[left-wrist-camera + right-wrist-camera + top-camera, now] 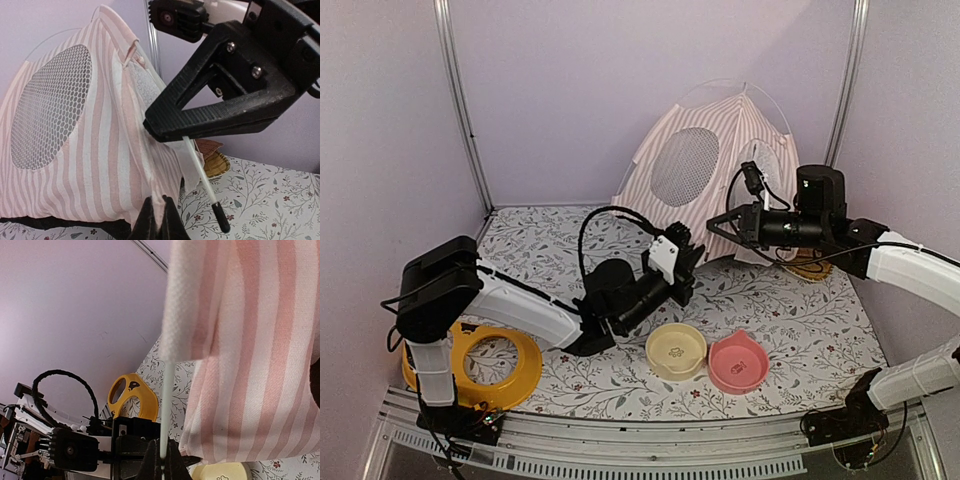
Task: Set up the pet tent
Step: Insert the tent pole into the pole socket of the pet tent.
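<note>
Right between the tips of the right gripper sits a thin pale pole, and the two fingers are pressed tight on it. From those fingers the pole runs straight ahead and goes up into a white cloth sleeve on the pet tent. The striped cloth hangs just ahead of the fingers, so close that it fills much of the wrist view. The other way, a short bit of pole sticks out past the gripper and slants down toward the table. It ends in a small black cap. I cannot tell if the cap touches the table.

Just below the right gripper is the left gripper. Its fingers are pressed together too. The bottom edge of the tent comes down right to its tips, but I cannot tell if any cloth is caught between them. From the left gripper, the tent stands ahead and up, and the black cap is a little ahead and off to one side.

So the pole's long line goes from the cap, up through the right gripper, into the tent. I think the next move is to bring that cap and the tent's bottom edge together. The right gripper has the pole, so it can steer it, and the left gripper is nearer the edge
</note>
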{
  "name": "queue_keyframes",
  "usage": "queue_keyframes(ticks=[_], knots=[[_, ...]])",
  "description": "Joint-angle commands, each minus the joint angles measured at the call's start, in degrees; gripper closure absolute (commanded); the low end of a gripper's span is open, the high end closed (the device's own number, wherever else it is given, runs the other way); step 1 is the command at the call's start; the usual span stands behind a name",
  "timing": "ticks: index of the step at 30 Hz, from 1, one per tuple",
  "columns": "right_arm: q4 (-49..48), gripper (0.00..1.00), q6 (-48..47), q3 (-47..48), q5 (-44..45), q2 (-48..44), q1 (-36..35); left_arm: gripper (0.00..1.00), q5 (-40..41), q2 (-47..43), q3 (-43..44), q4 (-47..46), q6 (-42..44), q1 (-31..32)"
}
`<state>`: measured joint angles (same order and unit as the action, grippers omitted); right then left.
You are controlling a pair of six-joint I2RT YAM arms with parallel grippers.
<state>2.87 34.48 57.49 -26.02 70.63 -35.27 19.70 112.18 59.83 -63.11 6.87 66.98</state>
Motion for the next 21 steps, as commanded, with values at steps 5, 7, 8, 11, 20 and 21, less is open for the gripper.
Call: queue_keyframes(ticks=[5, 7, 8, 11, 20, 21], knots=[[-19.66, 1.00, -0.62, 5.08, 12.35, -0.87, 2.57, 1.00, -1.54, 1.25, -4.59, 8.62, 0.59, 5.92], [-20.42, 1.00, -0.64, 5.28, 12.82, -0.57, 2.57, 1.00, -1.15, 1.38, -4.89, 8.56, 0.41, 6.24], [-20.71, 1.00, -0.64, 5.44, 12.90, -0.24, 2.57, 1.00, -1.04, 1.40, -5.02, 8.54, 0.45, 6.38], [-21.49, 1.00, -0.47, 5.95, 13.73, 0.66, 2.55, 1.00, -0.53, 1.43, -5.49, 8.62, 0.50, 6.87], [-22.39, 1.00, -0.67, 7.10, 15.00, 1.53, 3.68, 1.00, 0.75, 1.09, -8.01, 8.62, -0.66, 7.22], [-22.42, 1.00, -0.58, 6.98, 15.03, 1.55, 3.74, 1.00, 0.84, 1.09, -8.12, 8.62, -0.64, 7.28]])
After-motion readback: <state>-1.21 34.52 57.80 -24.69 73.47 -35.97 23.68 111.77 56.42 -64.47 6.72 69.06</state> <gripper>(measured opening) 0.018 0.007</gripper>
